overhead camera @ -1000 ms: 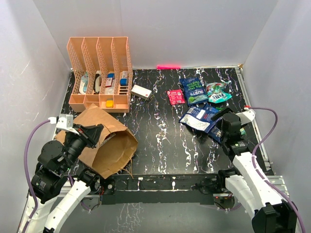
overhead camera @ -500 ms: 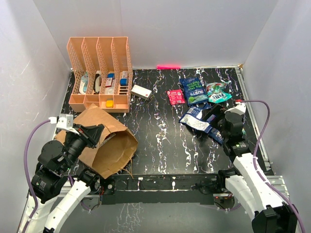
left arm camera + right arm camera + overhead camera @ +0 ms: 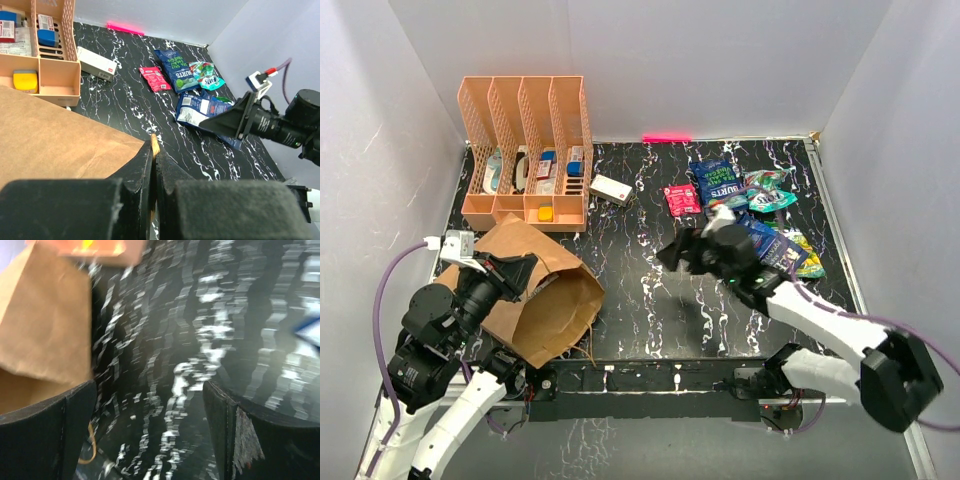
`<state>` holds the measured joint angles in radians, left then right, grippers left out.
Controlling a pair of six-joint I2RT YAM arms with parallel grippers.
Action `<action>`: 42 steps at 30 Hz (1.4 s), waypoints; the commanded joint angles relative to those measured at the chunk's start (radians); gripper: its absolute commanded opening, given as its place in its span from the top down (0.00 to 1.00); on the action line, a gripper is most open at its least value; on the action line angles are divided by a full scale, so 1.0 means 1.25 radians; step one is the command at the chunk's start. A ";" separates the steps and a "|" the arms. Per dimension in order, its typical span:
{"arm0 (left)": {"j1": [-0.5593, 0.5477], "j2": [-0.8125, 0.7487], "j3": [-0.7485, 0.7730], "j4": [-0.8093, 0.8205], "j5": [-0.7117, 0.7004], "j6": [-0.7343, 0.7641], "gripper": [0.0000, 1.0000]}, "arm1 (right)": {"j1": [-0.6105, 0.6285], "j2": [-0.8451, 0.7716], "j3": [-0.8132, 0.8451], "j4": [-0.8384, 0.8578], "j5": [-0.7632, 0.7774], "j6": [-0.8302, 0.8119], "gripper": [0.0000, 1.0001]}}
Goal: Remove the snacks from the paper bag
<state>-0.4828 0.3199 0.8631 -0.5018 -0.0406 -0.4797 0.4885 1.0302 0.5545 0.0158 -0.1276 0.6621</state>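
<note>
Top external shows the paper bag point(image 3: 550, 300) at 8 o'clock, its edge pinched in the left end effector point(image 3: 155, 147). The snacks point(image 3: 720, 185) lie at 2 o'clock; the right end effector point(image 3: 150, 405) gapes wide, empty.

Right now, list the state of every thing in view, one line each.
Bag, on its side, mouth open.
Snacks, out of the bag, lying flat at the far right.
Left gripper, shut on the bag's rim.
Right gripper, open, empty, facing the bag.
Rack, upright, holding small items.
White box, flat, closed.
</note>
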 commanded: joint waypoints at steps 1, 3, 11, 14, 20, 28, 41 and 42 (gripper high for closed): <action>-0.002 -0.008 0.000 0.025 0.005 -0.029 1.00 | 0.248 0.097 0.124 0.105 0.142 -0.076 0.08; -0.003 -0.017 -0.013 0.024 0.006 -0.045 1.00 | 0.343 0.132 0.136 0.146 0.184 -0.147 0.07; -0.003 -0.037 -0.017 0.021 0.000 -0.057 1.00 | 0.580 0.299 0.166 0.384 0.214 -0.585 0.02; -0.003 -0.029 -0.004 0.004 -0.005 -0.053 1.00 | 0.630 0.372 0.189 0.443 0.208 -0.738 0.02; -0.003 -0.024 -0.001 0.017 0.011 -0.029 1.00 | 0.671 0.501 0.201 0.605 0.139 -1.011 0.00; -0.002 -0.021 0.002 0.033 0.050 -0.003 1.00 | 0.656 0.704 0.285 0.729 0.103 -1.304 0.16; -0.003 -0.033 0.031 0.041 0.081 0.019 1.00 | 0.590 0.946 0.541 0.636 -0.017 -1.397 0.19; -0.003 -0.031 0.035 0.036 0.077 0.021 1.00 | 0.582 0.965 0.566 0.630 -0.019 -1.398 0.20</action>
<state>-0.4828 0.2806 0.8589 -0.4854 0.0235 -0.4873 1.2488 2.1822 1.1442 0.8028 -0.0963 -1.0420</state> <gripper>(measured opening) 0.010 0.808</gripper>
